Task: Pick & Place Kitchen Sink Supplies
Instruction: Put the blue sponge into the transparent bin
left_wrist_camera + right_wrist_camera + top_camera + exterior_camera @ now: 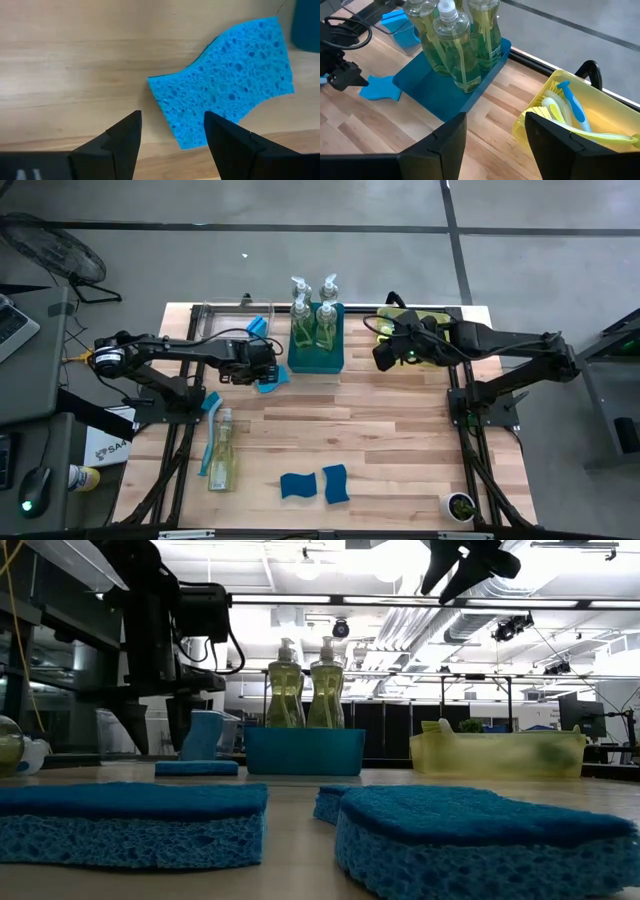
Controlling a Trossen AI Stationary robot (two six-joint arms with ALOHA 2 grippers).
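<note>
1. Two tools are at work over the surface (380, 440). The left tool (172, 137) is held open and empty just above a blue sponge (227, 107), which lies flat on the wood beside the teal bin (316, 345), at about seven o'clock from it.
2. The left arm is stretched low from nine o'clock toward the centre, its wrist turned down so the fingers look onto the sponge; this pose is judged an approach for a pick.
3. The right tool (495, 137) is also seen open and empty, raised above the surface between the teal bin and the yellow bin (425, 325). The right arm reaches in from three o'clock.
4. Four soap bottles (312, 315) stand upright in the teal bin, presumably sorted there; dish brushes (567, 112) lie in the yellow bin, and another sponge (258, 327) sits in the clear bin (225, 320) at eleven o'clock.
5. Left unsorted: a soap bottle (222, 455) lying on its side with a blue brush (211, 420) beside it at seven o'clock, and two sponges (315, 485) near six o'clock.
</note>
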